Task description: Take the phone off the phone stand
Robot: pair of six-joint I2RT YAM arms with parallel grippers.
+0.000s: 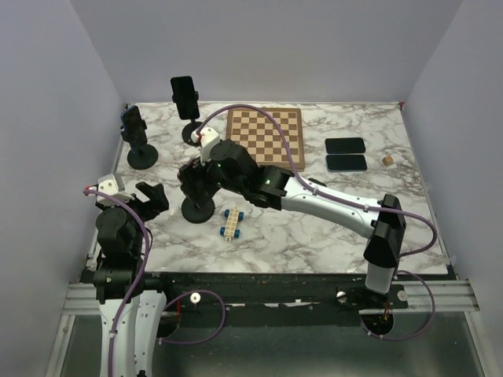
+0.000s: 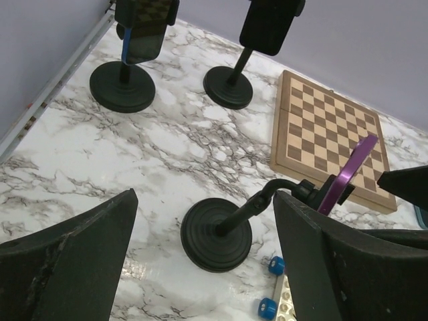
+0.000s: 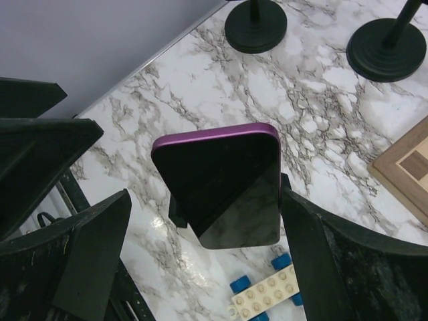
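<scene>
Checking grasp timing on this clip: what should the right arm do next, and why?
Probably move the right gripper further forward to the purple phone: its open fingers are still short of the phone's side edges, and the phone sits in its stand, not yet lifted.

toy brick (image 1: 232,222) just right of stand base (image 1: 197,209), chessboard (image 1: 265,135) behind

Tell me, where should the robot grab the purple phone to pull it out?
Grab the phone by its two side edges, on the upper part sticking out above the stand. Its screen faces the right gripper, so coming from the screen side, one finger on each edge, looks best.
</scene>
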